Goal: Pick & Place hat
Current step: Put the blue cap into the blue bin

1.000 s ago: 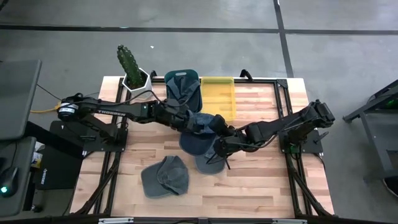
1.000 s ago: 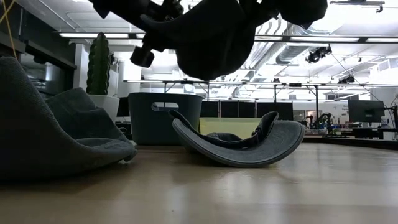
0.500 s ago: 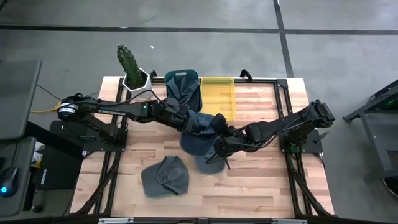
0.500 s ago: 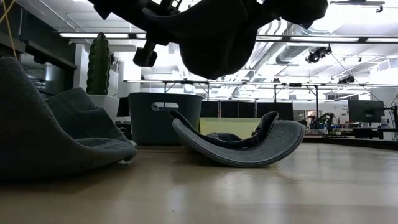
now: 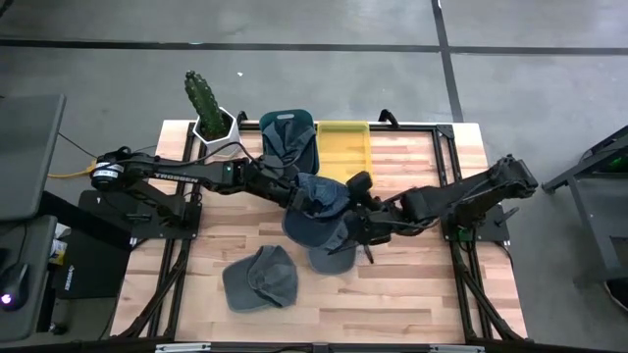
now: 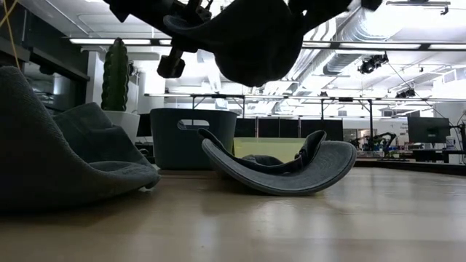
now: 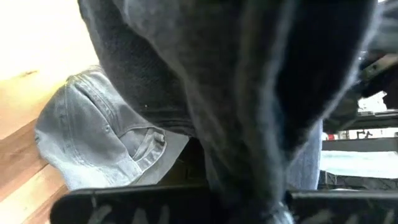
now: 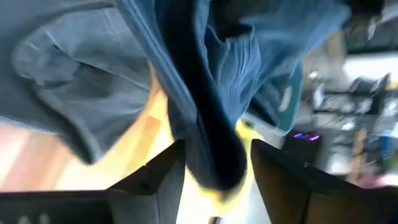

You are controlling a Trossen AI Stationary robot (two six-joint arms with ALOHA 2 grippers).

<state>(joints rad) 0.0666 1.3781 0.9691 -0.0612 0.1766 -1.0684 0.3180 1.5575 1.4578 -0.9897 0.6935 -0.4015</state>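
The left gripper (image 5: 294, 193) is clamped on the soft, floppy denim hat (image 5: 316, 196), holding it clear of the wooden table (image 5: 412, 294), apparently for a handover. Just beside it, the right gripper (image 5: 351, 218) has parted fingers (image 8: 155, 180) straddling a hanging fold, no longer pinching.

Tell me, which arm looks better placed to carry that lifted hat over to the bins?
Probably the left. Its claw is shut on the raised hat, which hangs clear of the table, while the right claw has its fingers open beside the hat. The dark bin also lies on the left arm's side.
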